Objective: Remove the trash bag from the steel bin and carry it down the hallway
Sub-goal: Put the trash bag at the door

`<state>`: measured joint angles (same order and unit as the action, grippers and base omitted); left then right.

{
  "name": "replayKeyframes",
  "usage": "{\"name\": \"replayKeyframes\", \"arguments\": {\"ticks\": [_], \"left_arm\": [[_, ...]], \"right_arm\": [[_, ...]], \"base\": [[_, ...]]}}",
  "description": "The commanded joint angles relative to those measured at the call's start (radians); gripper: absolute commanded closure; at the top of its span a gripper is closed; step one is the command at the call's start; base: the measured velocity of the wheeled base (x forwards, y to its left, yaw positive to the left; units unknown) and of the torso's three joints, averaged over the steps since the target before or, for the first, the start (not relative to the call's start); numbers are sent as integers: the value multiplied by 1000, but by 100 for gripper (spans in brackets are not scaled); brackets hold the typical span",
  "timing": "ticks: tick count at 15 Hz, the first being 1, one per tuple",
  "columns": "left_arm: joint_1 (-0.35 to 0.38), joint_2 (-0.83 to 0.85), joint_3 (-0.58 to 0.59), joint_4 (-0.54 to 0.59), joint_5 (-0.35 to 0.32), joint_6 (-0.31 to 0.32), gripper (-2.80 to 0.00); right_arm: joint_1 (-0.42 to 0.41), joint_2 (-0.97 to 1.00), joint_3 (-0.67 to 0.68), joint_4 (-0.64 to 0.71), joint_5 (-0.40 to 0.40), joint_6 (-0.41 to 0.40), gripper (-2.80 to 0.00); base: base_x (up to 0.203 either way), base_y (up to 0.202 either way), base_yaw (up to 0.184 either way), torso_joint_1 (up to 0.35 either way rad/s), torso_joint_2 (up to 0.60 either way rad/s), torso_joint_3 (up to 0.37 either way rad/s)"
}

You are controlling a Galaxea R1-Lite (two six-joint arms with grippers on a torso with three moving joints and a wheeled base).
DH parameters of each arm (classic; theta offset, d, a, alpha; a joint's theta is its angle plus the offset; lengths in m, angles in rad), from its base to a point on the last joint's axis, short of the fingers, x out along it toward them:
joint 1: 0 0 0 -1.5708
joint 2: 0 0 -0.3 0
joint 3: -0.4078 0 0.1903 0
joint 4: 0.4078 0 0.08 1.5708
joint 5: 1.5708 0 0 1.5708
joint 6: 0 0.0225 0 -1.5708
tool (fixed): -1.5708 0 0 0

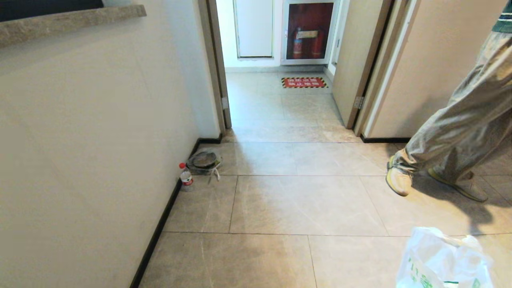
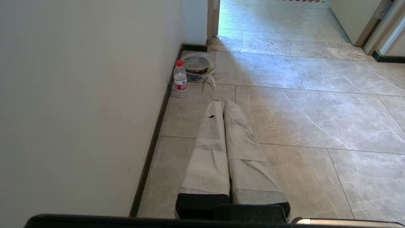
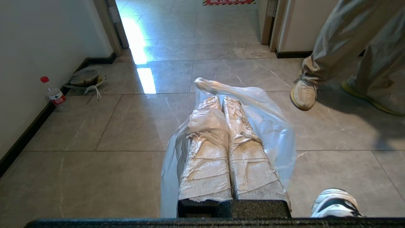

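Note:
The trash bag (image 1: 440, 260), thin white plastic with green print, hangs at the lower right of the head view, above the hallway tiles (image 1: 304, 200). In the right wrist view my right gripper (image 3: 221, 99) is shut on it. The bag's film (image 3: 272, 126) drapes over both fingers and balloons out to either side. My left gripper (image 2: 221, 102) is shut and empty, held level above the floor close to the left wall. The steel bin is out of view.
A person's legs (image 1: 452, 132) stride across on the right, and a white shoe (image 3: 335, 202) is close beside my right arm. A water bottle (image 1: 186, 177) and a bagged bowl (image 1: 205, 161) sit by the left wall. Through the doorway are a striped floor sign (image 1: 304, 82) and an extinguisher cabinet (image 1: 307, 32).

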<state>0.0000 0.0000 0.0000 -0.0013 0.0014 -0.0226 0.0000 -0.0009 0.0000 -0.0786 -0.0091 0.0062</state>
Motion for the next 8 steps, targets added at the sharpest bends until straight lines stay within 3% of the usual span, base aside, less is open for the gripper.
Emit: {"name": "replayKeyframes", "arguments": {"ticks": [1, 8], "left_arm": [[0, 0, 0, 0, 0, 0, 0], [0, 0, 0, 0, 0, 0, 0]], "right_arm": [[0, -1, 31, -1, 0, 0, 0], [0, -1, 31, -1, 0, 0, 0]], "base": [[0, 0, 0, 0, 0, 0], [0, 0, 0, 0, 0, 0]]}}
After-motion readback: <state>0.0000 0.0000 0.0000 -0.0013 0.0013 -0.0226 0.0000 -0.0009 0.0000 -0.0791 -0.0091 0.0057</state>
